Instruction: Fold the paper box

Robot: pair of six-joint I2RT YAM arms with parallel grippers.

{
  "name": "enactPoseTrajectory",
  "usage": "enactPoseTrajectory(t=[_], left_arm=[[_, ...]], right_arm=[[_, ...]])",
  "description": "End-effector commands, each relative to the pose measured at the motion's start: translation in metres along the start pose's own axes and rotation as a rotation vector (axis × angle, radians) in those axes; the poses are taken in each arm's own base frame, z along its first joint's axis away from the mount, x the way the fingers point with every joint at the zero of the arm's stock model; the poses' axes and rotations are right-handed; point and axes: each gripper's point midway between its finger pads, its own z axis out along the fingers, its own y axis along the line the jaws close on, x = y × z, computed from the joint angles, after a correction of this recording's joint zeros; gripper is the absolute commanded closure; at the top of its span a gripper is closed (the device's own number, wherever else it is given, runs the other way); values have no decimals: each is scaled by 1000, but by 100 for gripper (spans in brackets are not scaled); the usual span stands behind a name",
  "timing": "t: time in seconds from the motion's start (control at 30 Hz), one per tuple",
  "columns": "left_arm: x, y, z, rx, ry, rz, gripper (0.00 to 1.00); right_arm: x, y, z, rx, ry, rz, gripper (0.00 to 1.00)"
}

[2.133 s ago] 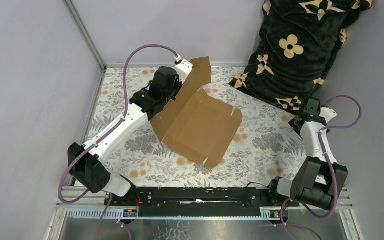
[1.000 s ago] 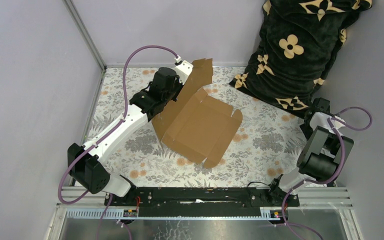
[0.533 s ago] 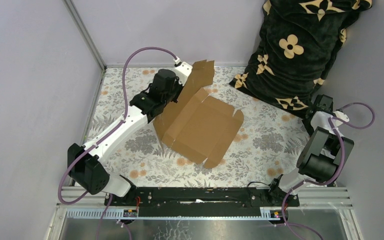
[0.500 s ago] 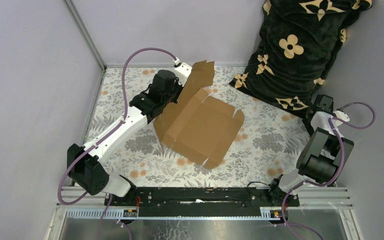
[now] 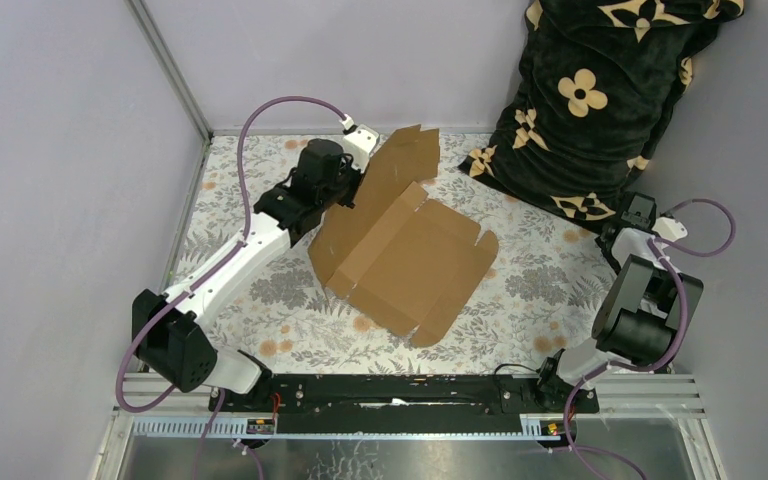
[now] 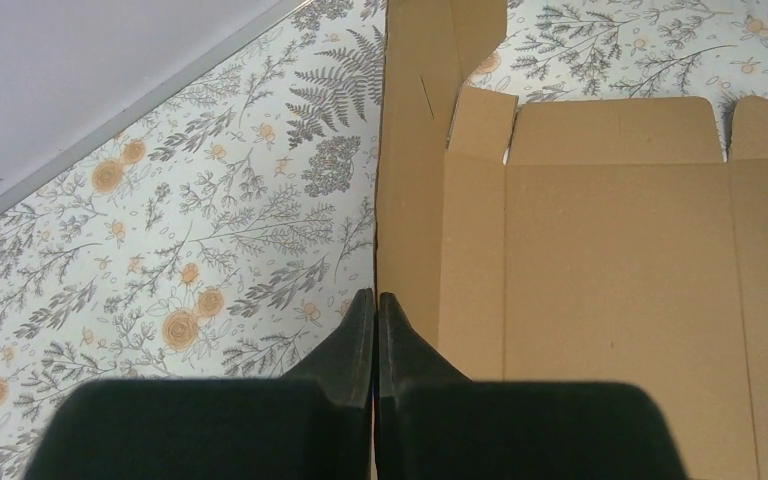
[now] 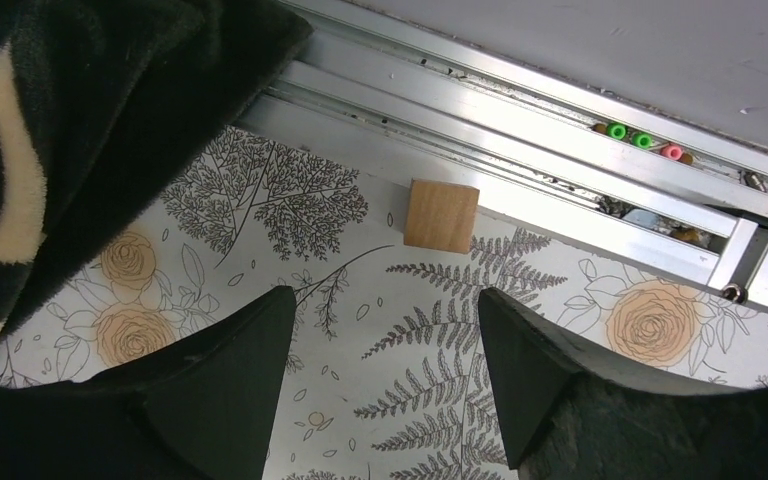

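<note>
The paper box (image 5: 415,260) lies open on the floral cloth in the top view, a brown die-cut sheet with its base flat and its left side panel raised (image 5: 400,165). My left gripper (image 5: 352,185) is shut on the edge of that raised panel. In the left wrist view the cardboard edge runs between the closed fingertips of that gripper (image 6: 375,297), and the box base (image 6: 620,270) spreads to the right. My right gripper (image 5: 641,212) is at the table's right edge, far from the box. It stands open over bare cloth (image 7: 385,300) with nothing between its fingers.
A black plush blanket with tan flowers (image 5: 600,90) is heaped at the back right, right beside the right gripper (image 7: 50,120). A small wooden block (image 7: 442,215) lies against the aluminium rail (image 7: 520,130). Grey walls close the left, back and right sides.
The left gripper has swung the raised panel over to the right, and the box base has slid a little right. The right arm folded back to the table's right edge.
</note>
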Motion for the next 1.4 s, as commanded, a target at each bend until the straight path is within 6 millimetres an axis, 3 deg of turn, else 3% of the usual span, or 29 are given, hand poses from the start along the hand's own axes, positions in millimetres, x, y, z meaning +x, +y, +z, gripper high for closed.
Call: enactPoseTrajectory(t=[0.0,0.27,0.83,1.37], left_arm=[[-35,4,-12,16,-119,-30,98],[-34,6,-12,21,-119,-35,98],[-37,5,-10,53,-130,-50,98],[-35,5,-9,59,-128,-51,98]], right_arm=[[-5,5,9,-7,-49,1,25],[-1,1,15,5,-66,-15,24],[-14,-11,15,95,-98,-49,26],[-16,-13,21,135,-79,-68,32]])
